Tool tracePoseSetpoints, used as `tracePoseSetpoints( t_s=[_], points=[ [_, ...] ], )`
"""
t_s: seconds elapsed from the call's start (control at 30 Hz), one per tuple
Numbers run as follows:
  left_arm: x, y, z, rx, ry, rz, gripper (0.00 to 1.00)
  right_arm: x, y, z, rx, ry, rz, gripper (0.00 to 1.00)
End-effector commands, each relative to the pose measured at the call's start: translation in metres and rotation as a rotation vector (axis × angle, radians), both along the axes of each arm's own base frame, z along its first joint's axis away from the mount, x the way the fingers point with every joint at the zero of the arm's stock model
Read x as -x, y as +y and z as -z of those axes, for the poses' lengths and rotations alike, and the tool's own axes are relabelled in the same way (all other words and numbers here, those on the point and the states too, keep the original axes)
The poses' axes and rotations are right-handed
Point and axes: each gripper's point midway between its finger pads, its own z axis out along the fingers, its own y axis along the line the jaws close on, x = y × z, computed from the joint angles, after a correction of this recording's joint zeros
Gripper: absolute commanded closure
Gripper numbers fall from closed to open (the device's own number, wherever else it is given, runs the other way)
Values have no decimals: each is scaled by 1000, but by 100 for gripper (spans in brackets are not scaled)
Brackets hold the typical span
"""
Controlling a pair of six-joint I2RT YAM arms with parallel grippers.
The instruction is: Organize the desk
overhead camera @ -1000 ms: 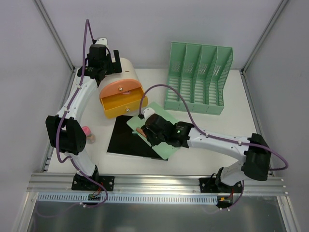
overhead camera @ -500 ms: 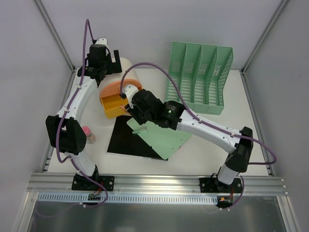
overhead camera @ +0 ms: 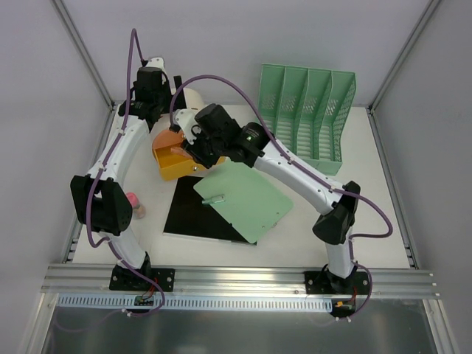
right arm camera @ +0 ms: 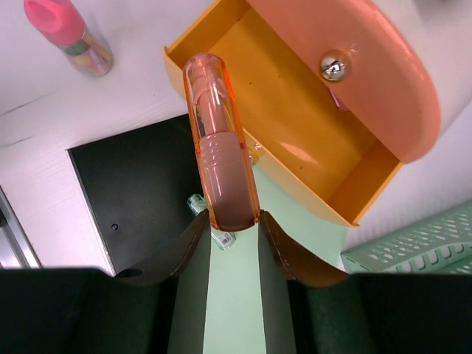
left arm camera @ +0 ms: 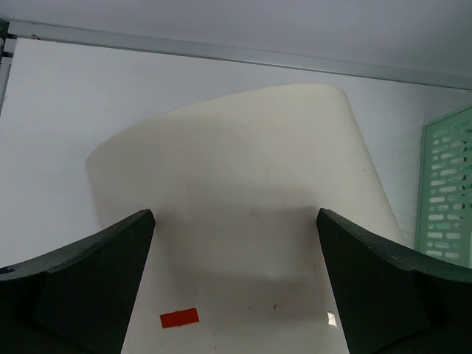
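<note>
- Right wrist view is showing the right gripper (right arm camera: 230, 218) pinching an orange translucent tube (right arm camera: 219, 140) by one end, over a corner of the open yellow drawer (right arm camera: 291, 110).
- Left gripper (left arm camera: 233, 228) is hovering with fingers spread wide, flanking the cream cabinet (left arm camera: 243, 147).
- The desk (overhead camera: 391, 184) is lying beneath both arms, carrying a black sheet (overhead camera: 192, 214) and a green board (overhead camera: 247, 199).

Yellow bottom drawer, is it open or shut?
Open. The yellow drawer sticks out past the orange drawer front above it, with its inside floor in plain view.
</note>
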Motion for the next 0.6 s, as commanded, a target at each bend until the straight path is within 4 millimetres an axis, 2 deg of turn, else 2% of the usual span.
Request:
tracePoseSetpoints(
  t_s=[0.0, 0.13, 0.23, 0.4, 0.47, 0.57],
  points=[
    [9, 2, 38, -29, 131, 6, 5, 7, 4, 1, 10, 17, -84, 78],
    [10, 3, 37, -29, 130, 5, 5, 0, 13, 10, 10, 10, -83, 78],
    [10, 3, 37, -28, 130, 5, 5, -12, 27, 18, -12, -8, -64, 78],
    [11, 3, 34, -29, 125, 7, 5, -28, 36, 28, -15, -40, -21, 79],
    [11, 3, 34, -31, 125, 5, 5, -39, 35, 27, -10, -77, 21, 78],
    [11, 3, 32, -29, 121, 6, 5, -43, 37, 26, -21, -92, 34, 77]
  ],
)
